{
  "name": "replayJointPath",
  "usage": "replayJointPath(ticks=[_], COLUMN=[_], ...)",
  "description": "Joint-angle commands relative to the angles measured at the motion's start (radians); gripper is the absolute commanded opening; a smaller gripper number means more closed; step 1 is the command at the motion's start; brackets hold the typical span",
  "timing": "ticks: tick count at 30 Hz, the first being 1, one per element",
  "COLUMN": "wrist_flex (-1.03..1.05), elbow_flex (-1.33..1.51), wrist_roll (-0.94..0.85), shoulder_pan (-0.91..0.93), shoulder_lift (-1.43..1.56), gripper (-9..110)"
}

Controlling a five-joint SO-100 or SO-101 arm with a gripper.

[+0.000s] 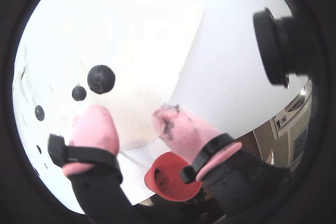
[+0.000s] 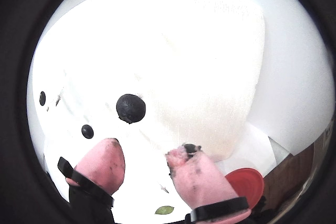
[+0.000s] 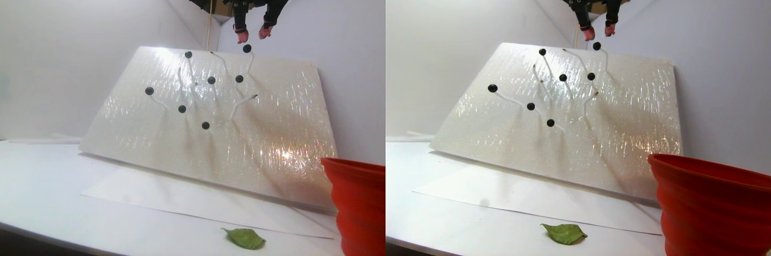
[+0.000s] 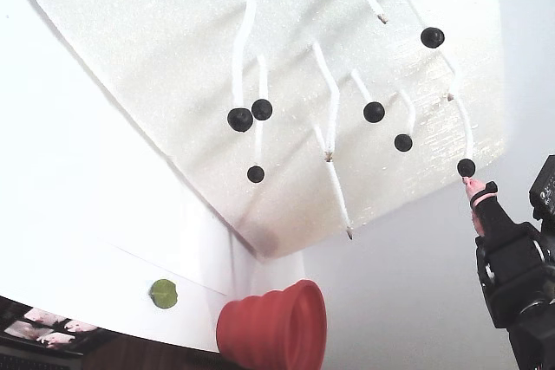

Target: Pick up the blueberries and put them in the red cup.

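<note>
Pink fingertips fill the bottom of a wrist view, and we see our gripper spread apart with nothing between the pads. Just beyond the left pad sits the largest of the blueberries, with smaller ones trailing off to its left on the white foam board. Below and behind the right finger lies the red cup.

Turning to the other wrist view, we find the gripper equally spread, a berry just ahead of the gap and nearer the left pad, and the cup's rim peeking out behind the right finger. A green leaf lies low between the fingers.

Across the stereo pair, we see our gripper hanging over the board's top edge, beside the topmost berry.

From the fixed view, one fingertip nearly touches a stalked berry at the board's edge; the cup lies well away.
</note>
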Motion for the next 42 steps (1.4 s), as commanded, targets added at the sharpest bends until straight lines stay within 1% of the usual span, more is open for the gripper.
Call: replayJointPath(ticks=[1,28,42], wrist_flex=[-0.041,-0.080,-0.098], elbow_flex=[-0.121,-0.258,-0.268], wrist_roll=[-0.003,-0.008,-0.005], shoulder_pan=[-0.005,-0.029,-0.032], shoulder_lift=[0.005,-0.133,-0.170], gripper=[17,18,18])
